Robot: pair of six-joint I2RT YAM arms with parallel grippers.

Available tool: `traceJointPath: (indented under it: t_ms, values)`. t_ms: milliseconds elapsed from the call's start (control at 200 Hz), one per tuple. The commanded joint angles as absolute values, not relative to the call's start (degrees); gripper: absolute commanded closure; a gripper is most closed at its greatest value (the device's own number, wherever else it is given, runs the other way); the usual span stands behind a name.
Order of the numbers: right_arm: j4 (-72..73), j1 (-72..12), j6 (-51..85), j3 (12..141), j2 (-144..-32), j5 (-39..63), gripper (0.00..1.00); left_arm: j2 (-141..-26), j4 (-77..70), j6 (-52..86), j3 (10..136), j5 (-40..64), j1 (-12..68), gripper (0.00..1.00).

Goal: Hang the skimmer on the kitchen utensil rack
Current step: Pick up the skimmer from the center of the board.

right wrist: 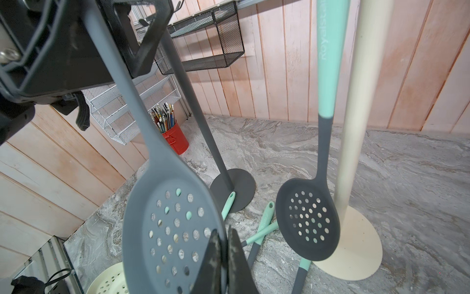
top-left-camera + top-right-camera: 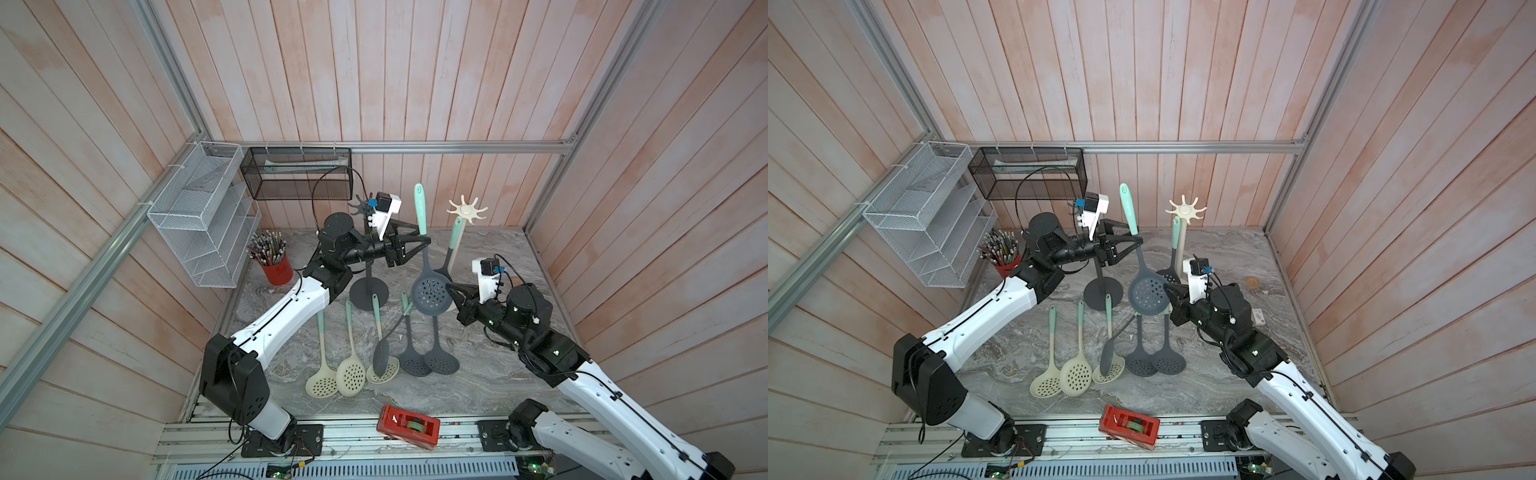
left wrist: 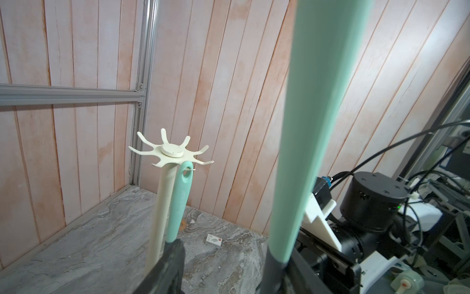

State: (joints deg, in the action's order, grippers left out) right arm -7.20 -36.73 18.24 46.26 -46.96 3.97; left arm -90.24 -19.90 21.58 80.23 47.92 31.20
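Right wrist — skimmer point(image 1: 189, 225) in right gripper point(image 1: 223, 230)

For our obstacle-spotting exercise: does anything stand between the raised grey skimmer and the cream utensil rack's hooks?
Only the hanging skimmer: it occupies the hook of the cream rack nearest the raised skimmer. The remaining hooks look free, and nothing else visible lies between.

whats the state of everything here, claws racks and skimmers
raised skimmer, off the table, handle up, not hung
left claw, open around the raised skimmer's handle
right claw, shut on the raised skimmer's bowl rim
hung skimmer, on a hook by its handle hole
cream rack, upright, holds the hung skimmer
dark rack, upright, hooks partly hidden
table skimmers, lying down, not hung
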Motion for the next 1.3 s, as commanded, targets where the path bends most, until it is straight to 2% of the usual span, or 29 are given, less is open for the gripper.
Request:
traceJointPath:
  t_ms: [0, 130, 315, 380, 525, 565, 760, 1295]
  values:
    - [-4.6, -37.2, 18.5, 45.4, -47.0, 4.7, 1.00, -90.6, -21.3, 22.2, 81.9, 48.0, 31.6, 0.48]
    - [-4.9, -37.2, 18.8, 44.8, -47.4, 4.4, 1.00, -90.4, -21.8, 22.8, 81.6, 47.5, 31.6, 0.62]
    - [-5.8, -37.1, 18.8, 44.5, -47.6, 2.8, 1.00, -90.4, -20.4, 22.7, 81.5, 46.4, 32.0, 1.00]
    - [-6.0, -37.1, 18.8, 44.7, -47.7, 2.6, 1.00, -90.3, -19.6, 22.5, 81.5, 46.1, 32.0, 1.00]
    - [-6.3, -37.1, 19.4, 46.0, -47.4, 2.3, 0.78, -89.2, -17.0, 20.4, 81.1, 43.2, 33.0, 1.00]
    - [-6.5, -37.1, 19.3, 46.8, -47.3, 2.4, 0.69, -88.9, -16.0, 19.7, 81.0, 42.1, 33.4, 1.00]
    - [-3.4, -37.1, 20.0, 48.3, -47.0, 4.7, 0.53, -88.1, -11.8, 17.4, 80.0, 37.8, 35.1, 1.00]
    - [-0.8, -37.3, 20.2, 50.8, -52.9, 4.7, 0.49, -90.9, -11.9, 20.9, 80.5, 32.6, 40.4, 1.00]
